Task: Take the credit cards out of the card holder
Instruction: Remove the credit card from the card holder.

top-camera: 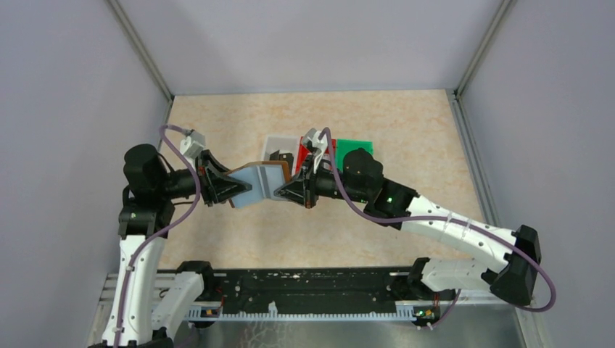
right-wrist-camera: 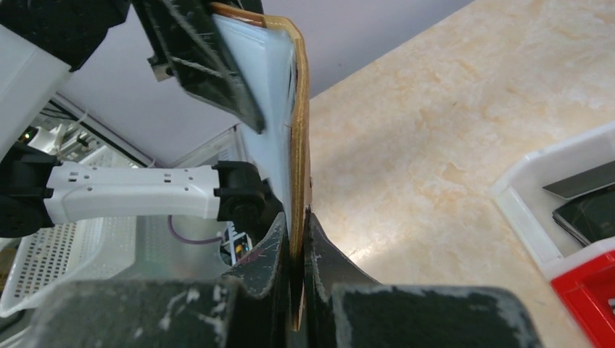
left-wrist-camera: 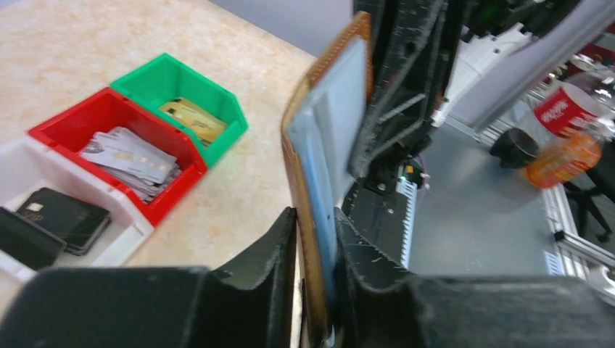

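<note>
— Left gripper [left-wrist-camera: 315, 217]: what is it doing?
— Pinching one edge of the holder [left-wrist-camera: 326, 109]. I see one finger on the brown cover and the other on the pale sleeves.
— And the right gripper [right-wrist-camera: 297, 217]?
— Pressed together on the brown cover's edge, coming in from the opposite side. Between the two, the holder is held open off the table [top-camera: 217, 123], near the white bin [left-wrist-camera: 22, 156].
— Where are the cards?
— Black cards [left-wrist-camera: 65, 217] lie in the white bin, silvery cards [left-wrist-camera: 130, 159] in the red bin [left-wrist-camera: 72, 119] beside it, and gold cards [left-wrist-camera: 192, 119] in the green bin [left-wrist-camera: 217, 98] next along.
— Anything left in the sleeves?
— Both wrist views blur them at this range, so I can't tell whether a card sits inside
</note>
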You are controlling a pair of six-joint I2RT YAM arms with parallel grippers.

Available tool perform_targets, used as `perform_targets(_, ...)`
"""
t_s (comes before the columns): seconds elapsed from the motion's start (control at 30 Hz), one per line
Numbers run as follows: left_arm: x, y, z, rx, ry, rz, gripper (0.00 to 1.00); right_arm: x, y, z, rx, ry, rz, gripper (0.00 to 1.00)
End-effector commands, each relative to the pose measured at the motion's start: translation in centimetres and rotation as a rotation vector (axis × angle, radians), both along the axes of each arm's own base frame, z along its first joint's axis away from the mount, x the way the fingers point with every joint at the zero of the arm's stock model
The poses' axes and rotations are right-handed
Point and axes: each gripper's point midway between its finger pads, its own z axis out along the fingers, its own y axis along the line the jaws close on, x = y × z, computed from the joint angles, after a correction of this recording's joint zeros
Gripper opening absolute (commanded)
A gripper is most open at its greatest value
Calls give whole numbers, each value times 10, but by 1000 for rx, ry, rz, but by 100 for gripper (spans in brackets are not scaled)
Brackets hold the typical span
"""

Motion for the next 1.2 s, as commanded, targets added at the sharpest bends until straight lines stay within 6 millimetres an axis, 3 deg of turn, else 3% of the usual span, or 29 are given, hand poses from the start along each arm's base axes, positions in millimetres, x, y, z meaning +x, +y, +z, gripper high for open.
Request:
perform_targets(0.0, 21, 5, -3, 14, -7, 104, 18, -14, 9, 51, 164, -53, 73, 0)
perform_targets(0.1, 16, 4, -5, 25, -9, 67, 6, -17, 8, 55, 188, -59, 90, 2)
perform_targets(0.17, 8, 2, -1, 18, -23, 24, 2, -21, 5, 58, 202, -63, 102, 19)
perform_targets(0.3, 0, 1, 5, 21, -84, -10, 0, -25, -9, 69, 238, -82, 92, 32)
perform_targets(0.4, 9, 5, 9, 39, -127, 68, 0, -25, -16, 71, 258, -86, 88, 24)
perform_targets(0.53, 8, 6, 13, 40, -159, 74, 0, -27, -13, 67, 252, -66, 107, 11)
perform_targets(0.8, -8, 2, 19, 27, -156, -5, 0, -26, -13, 69, 252, -70, 102, 6)
perform_targets(0.83, -9, 2, 20, 27, -157, -7, 0, -24, -13, 67, 242, -68, 91, 9)
perform_targets(0.93, -8, 2, 20, 27, -155, -6, 0, -18, -14, 61, 221, -67, 59, 38)
perform_targets(1.17, -9, 1, 22, 22, -147, -11, 0, -18, -15, 57, 221, -72, 55, 60)
